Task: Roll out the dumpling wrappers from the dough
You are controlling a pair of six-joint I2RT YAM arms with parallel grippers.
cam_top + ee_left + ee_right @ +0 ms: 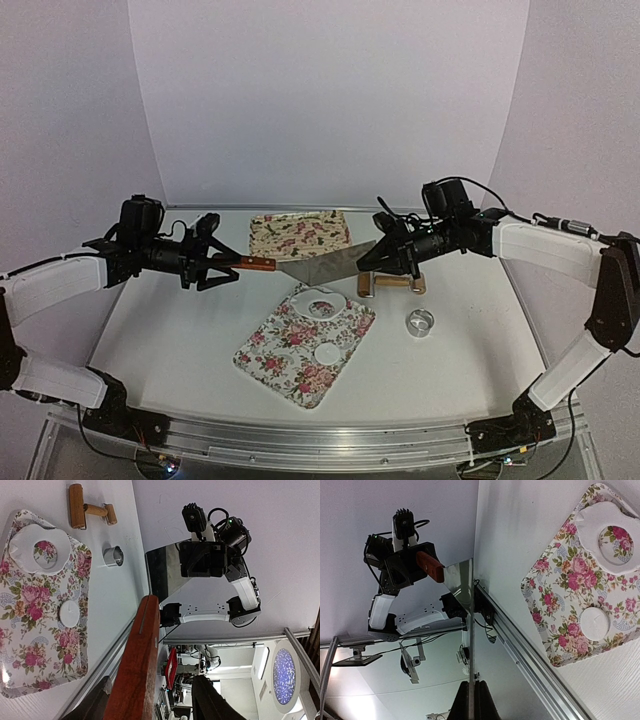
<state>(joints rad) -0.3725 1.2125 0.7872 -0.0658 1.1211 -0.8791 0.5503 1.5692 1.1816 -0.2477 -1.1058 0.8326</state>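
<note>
Pale lilac backdrop walls around a white table, aluminium rail in front.

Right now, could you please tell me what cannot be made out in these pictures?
- The far tray: top view, too small and busily patterned to tell whether anything lies on it.
- The right gripper: right wrist view, the bottom edge cuts off all but its fingertips.
- Whether the left gripper touches the scraper handle: left wrist view, the handle hides the contact.

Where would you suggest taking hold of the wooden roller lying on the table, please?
Grip the wooden roller by its slim middle handle, coming down from above, jaws either side of it. It lies flat on the table, and the thicker barrels at both ends should stop it slipping.
</note>
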